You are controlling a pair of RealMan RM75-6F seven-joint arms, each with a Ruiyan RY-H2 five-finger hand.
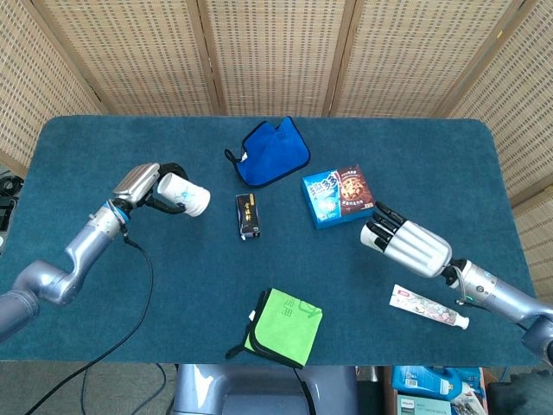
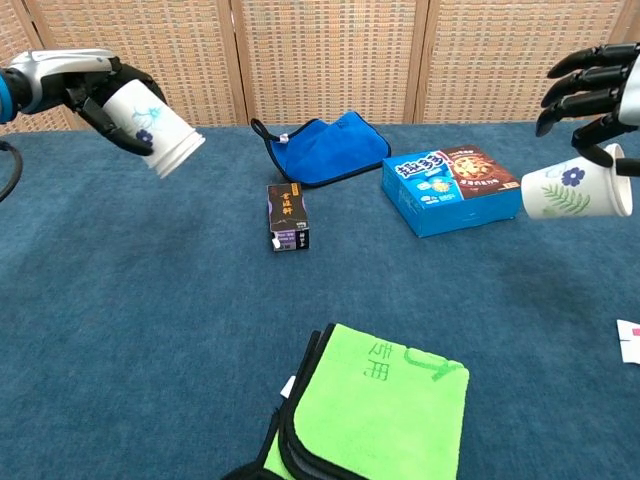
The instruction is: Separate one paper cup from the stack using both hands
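Both of my hands hold cups above the desk (image 1: 104, 285), well apart. My left hand (image 1: 143, 186) grips a stack of paper cups (image 1: 183, 194) on its side at the left, mouth toward the middle. My right hand (image 2: 600, 85) holds a single cup (image 2: 575, 190) near the blue snack box (image 1: 339, 195). Between them lie a blue cloth (image 1: 272, 154), a small dark box (image 1: 248, 215) and a green cloth (image 1: 287, 326).

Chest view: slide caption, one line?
Left hand holds a stack of white floral paper cups and right hand a single one, apart.
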